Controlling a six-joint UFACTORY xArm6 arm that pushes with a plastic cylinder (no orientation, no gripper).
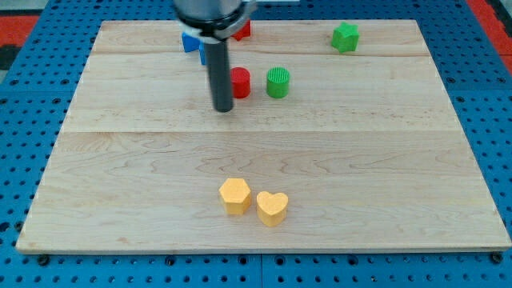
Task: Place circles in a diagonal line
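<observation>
Now my tip (223, 108) rests on the wooden table (120, 200), just to the view's left of the red circle (240, 82), which the rod partly hides; I cannot tell whether they touch. My arm ends in a bare rod, so nothing is grasped. The green circle (278, 82) stands just beside the red one on the view's right, the two level with each other. Behind the rod, toward the view's top, a blue block (190, 42) and another red block (242, 30) peek out, shapes unclear. A green star (345, 37) sits at the upper right. Near the view's bottom, a yellow hexagon (234, 195) and a yellow heart (272, 207) sit slightly apart.
</observation>
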